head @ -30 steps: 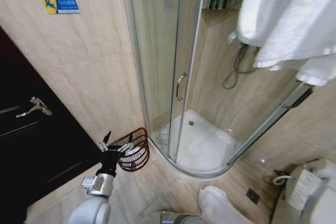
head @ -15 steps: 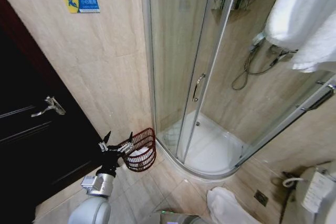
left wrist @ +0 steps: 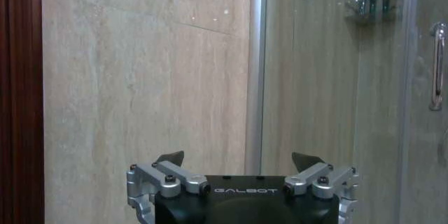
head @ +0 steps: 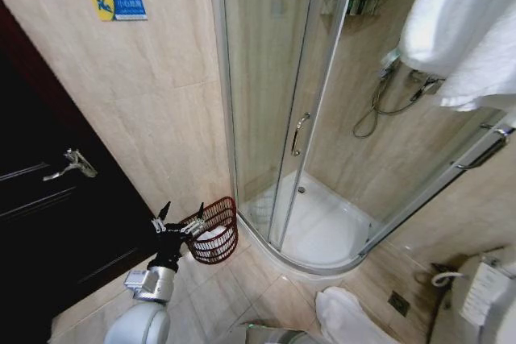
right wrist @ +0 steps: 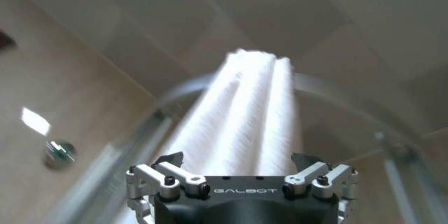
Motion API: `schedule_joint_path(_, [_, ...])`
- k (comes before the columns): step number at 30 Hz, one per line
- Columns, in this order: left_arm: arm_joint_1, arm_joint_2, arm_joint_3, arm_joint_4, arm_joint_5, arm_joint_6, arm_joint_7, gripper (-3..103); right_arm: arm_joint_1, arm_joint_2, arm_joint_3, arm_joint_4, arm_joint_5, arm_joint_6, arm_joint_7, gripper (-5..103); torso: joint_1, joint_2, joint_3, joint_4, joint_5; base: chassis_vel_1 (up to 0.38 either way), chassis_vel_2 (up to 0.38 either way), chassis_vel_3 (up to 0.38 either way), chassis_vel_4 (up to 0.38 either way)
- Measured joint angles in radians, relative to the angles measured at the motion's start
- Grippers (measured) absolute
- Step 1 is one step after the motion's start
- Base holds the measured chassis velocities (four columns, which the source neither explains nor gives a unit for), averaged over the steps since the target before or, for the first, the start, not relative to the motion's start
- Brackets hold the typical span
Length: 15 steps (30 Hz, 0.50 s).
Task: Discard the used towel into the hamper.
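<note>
The hamper, a small red-brown openwork basket with something white inside, stands on the floor by the corner of the shower enclosure. My left gripper hovers open and empty just left of its rim; in the left wrist view the left gripper faces the tiled wall. A white towel hangs at the upper right. In the right wrist view my right gripper is open and empty, with a draped white towel over a curved rail just beyond its fingers. Another crumpled white towel lies on the floor.
A dark door with a lever handle stands on the left. The glass shower enclosure with its white tray fills the middle. A toilet sits at the lower right, with a floor drain beside it.
The whole head view has shifted, so the wall sign and the shower sit further right than a second ago. The left arm keeps its place by the hamper.
</note>
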State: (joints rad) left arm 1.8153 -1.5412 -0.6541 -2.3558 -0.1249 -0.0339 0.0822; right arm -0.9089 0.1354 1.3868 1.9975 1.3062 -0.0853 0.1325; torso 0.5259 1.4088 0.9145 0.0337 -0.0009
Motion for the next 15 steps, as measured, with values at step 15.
schedule_joint_path(15, [0.0,0.0,0.0,0.0,0.0,0.0,0.0,100,-0.042,0.134,-0.068,-0.052,-0.246,0.123,-0.011,100,0.0,0.0,0.0,0.0,-0.0003,0.0,0.0,0.0,0.0])
